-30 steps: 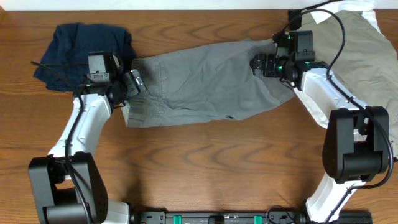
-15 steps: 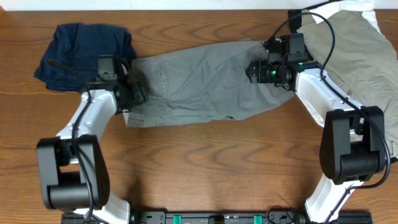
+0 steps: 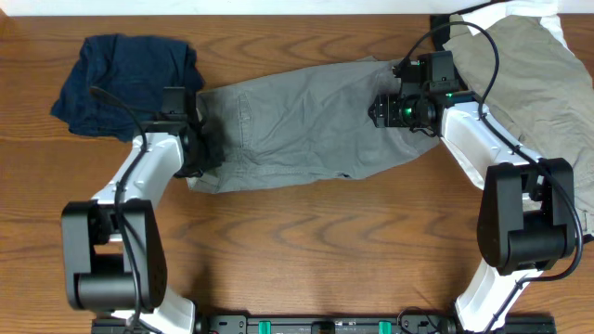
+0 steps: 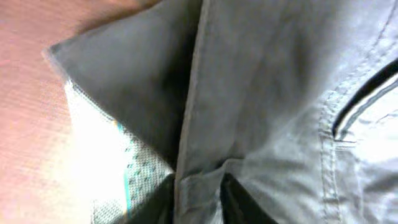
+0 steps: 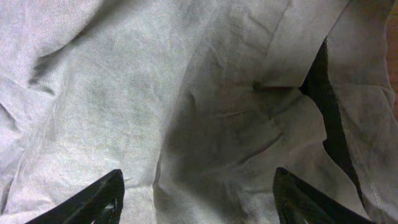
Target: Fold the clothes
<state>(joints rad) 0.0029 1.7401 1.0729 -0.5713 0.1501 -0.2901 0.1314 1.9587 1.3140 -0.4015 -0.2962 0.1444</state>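
The grey shorts lie spread across the middle of the table, waistband to the left. My left gripper sits at the waistband's lower left corner. In the left wrist view it is shut on a raised fold of the grey cloth, with the pale patterned inner waistband turned out beside it. My right gripper is over the shorts' right leg. In the right wrist view it stands open and wide, its dark fingertips astride wrinkled grey cloth.
A navy garment lies bunched at the back left, just behind the left arm. A khaki-beige garment with white cloth under it fills the back right corner. Bare wood table runs along the front.
My left gripper has moved right and down onto the waistband corner and closed on a fold of it. My right gripper has shifted slightly left over the leg and narrowed a little.
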